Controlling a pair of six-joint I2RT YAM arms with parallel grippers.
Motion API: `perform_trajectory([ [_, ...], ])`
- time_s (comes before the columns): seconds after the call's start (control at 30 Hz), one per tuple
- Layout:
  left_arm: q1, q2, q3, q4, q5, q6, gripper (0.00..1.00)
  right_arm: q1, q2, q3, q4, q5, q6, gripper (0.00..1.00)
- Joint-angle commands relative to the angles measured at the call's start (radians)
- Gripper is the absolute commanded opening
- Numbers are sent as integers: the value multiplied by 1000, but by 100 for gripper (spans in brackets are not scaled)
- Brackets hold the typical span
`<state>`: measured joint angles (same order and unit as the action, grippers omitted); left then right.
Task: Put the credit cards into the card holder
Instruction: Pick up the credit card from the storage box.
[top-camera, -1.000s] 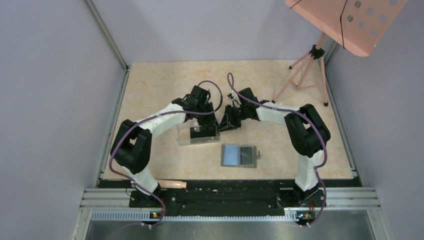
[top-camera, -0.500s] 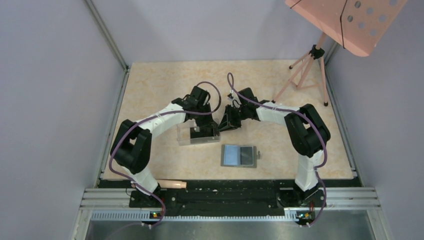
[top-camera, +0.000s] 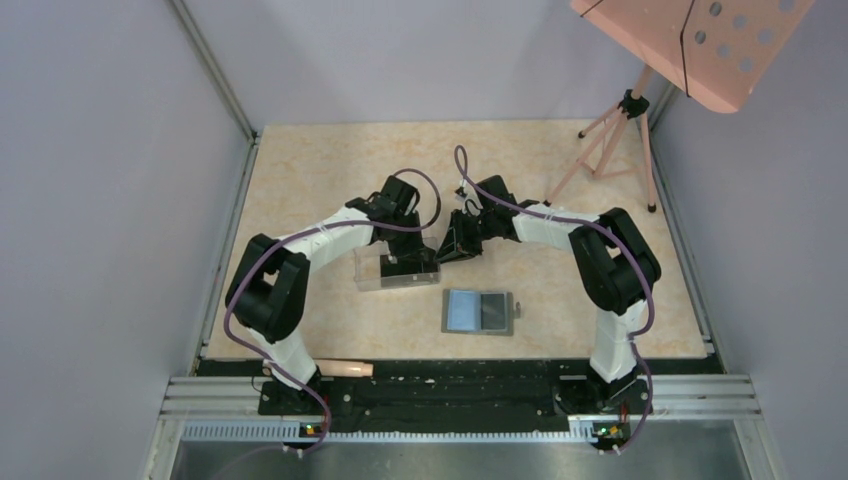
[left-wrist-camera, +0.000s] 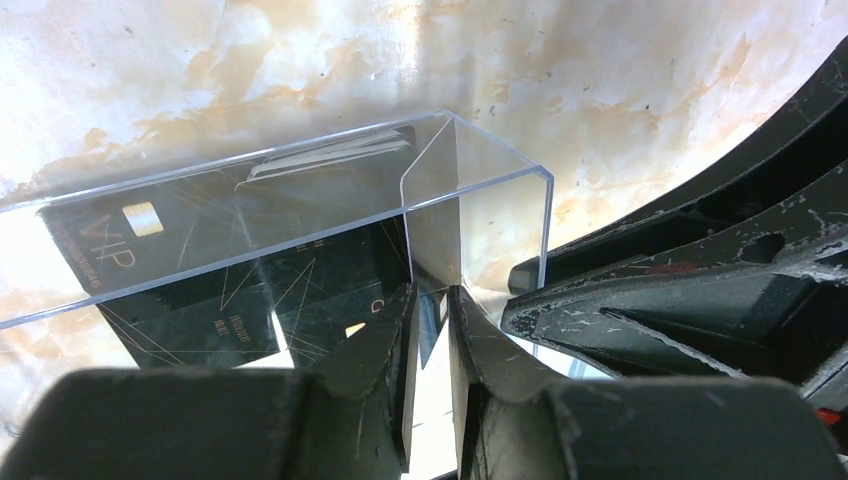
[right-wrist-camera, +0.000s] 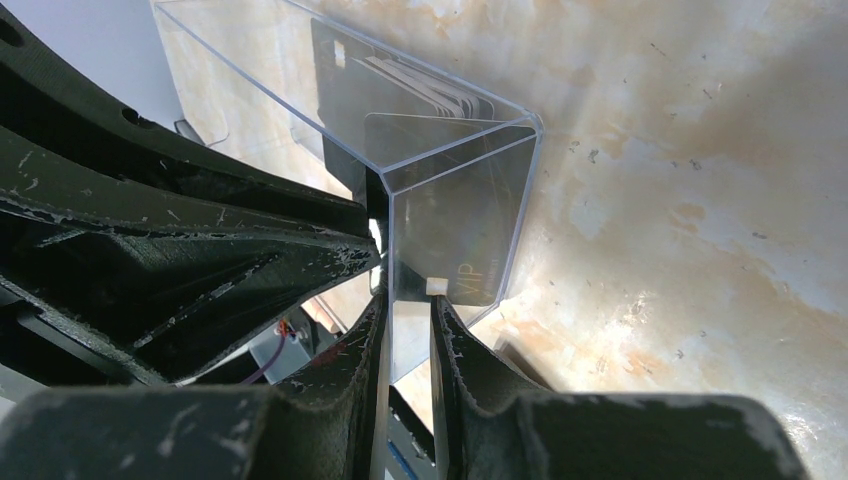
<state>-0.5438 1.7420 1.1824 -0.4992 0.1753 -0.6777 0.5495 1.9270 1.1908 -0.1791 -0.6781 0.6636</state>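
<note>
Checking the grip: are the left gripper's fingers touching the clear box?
Not touching. The left wrist view shows the left gripper with fingers slightly open over the cards, not clamped on the clear box wall.

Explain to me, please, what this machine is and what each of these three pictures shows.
These are two robot arms bolted at the near edge of a table. The overhead picture looks down from behind them; the other two come from cameras on the wrists, so the dark shapes at the bottom are each arm's own fingers. The left hand reaches in, slightly open, while the right hand pinches a wall of a clear box that holds black credit cards. Nearer the arms lies an open gray card holder, where the cards should go. A tripod stands at the back right.
</note>
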Motion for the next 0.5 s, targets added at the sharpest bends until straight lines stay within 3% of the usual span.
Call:
perform_trajectory([
  [0.0,-20,-13,-21,77,70,0,23,18,-27,-4,29,-21,-10,14],
  [0.47,-24,-55,-62,158,109,-13,24,18,-72,1,29,2,-4,19],
])
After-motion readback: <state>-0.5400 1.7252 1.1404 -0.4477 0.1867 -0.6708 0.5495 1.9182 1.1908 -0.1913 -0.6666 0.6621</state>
